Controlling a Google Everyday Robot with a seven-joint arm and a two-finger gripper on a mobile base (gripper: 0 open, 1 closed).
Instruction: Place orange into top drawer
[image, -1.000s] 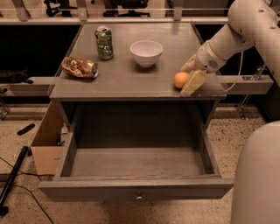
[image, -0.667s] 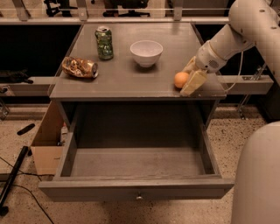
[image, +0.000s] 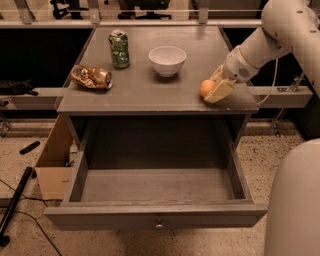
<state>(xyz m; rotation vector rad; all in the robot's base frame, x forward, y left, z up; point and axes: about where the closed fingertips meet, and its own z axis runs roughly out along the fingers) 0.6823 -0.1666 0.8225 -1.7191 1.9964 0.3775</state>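
The gripper has closed in the last second: it stays against the orange (image: 205, 88) near the countertop's (image: 145, 92) right edge, its grip impossible to tell, so the lift toward the open top drawer (image: 155, 215) has not begun.

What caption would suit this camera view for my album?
Robot's pincer at the orange on the cabinet top, drawer open below.

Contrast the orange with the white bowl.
The orange is smaller and solid; the white bowl is bigger and hollow. The orange lies near the front edge, at the gripper; the white bowl stands free farther back. Both sit on the cabinet top.
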